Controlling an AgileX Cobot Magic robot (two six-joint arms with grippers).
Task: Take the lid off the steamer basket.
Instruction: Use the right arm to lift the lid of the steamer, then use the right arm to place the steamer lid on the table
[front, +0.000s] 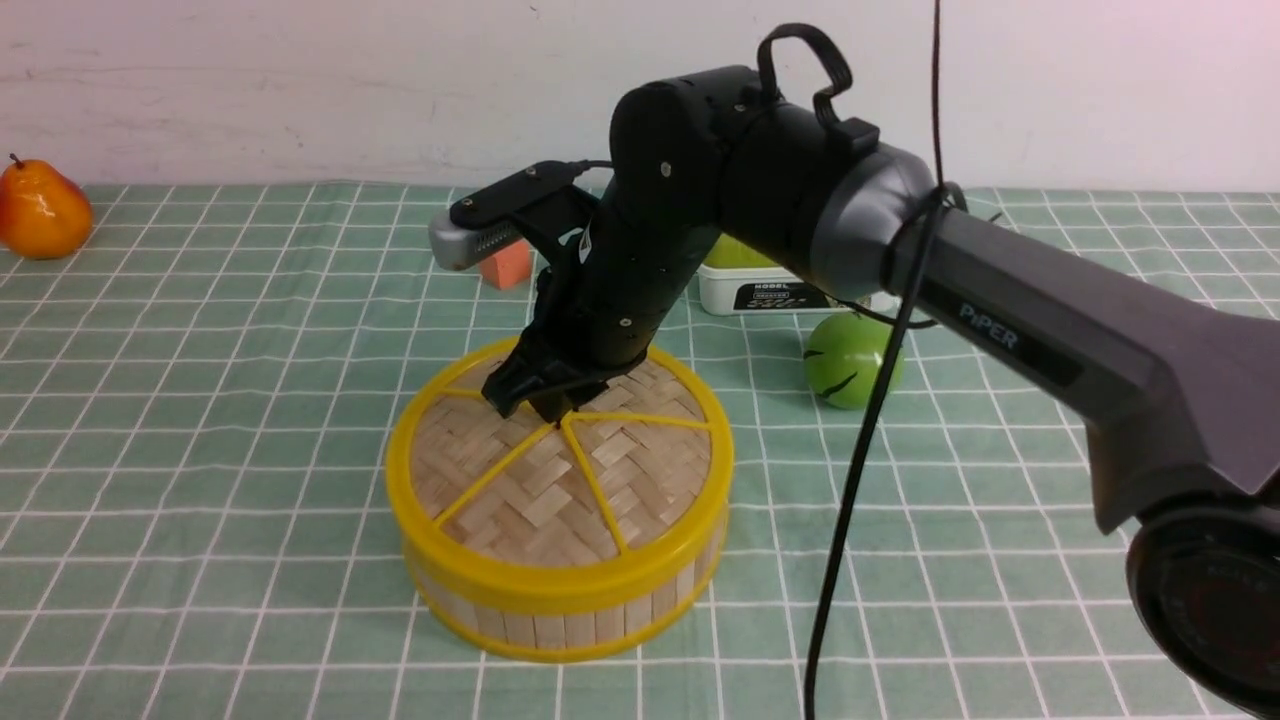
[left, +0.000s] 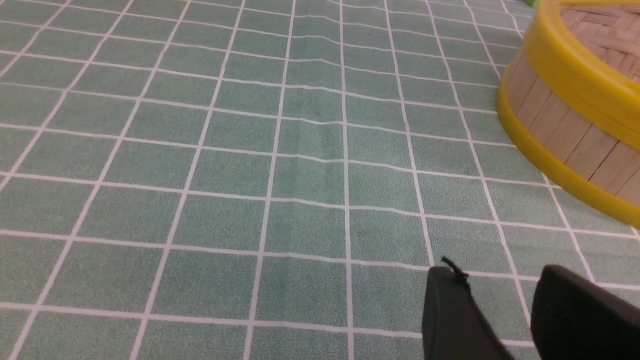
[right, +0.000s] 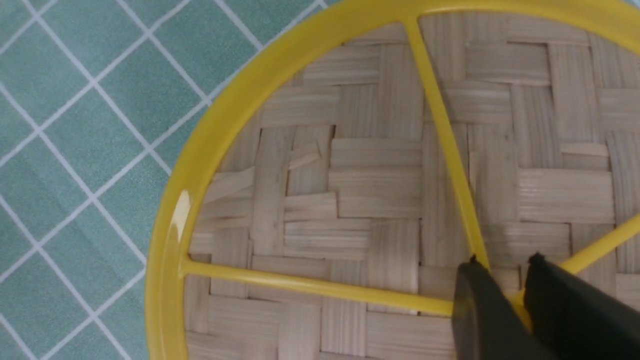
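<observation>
The steamer basket (front: 560, 625) stands mid-table on the green checked cloth, pale slat walls between yellow rims. The woven bamboo lid (front: 545, 490) sits on it, its yellow spokes meeting at a central knob. My right gripper (front: 548, 405) reaches down onto that knob. In the right wrist view its two black fingers (right: 475, 300) press the yellow knob from both sides, gripper (right: 505, 265) shut on it over the lid (right: 350, 190). My left gripper (left: 500, 280) hovers open over bare cloth, with the basket (left: 565, 130) apart from it at the frame edge.
An orange pear (front: 40, 210) lies far left at the back. Behind the basket are a small orange block (front: 507, 265), a white box with green lid (front: 760, 285) and a green round fruit (front: 850, 358). A black cable (front: 860, 450) hangs down right of the basket.
</observation>
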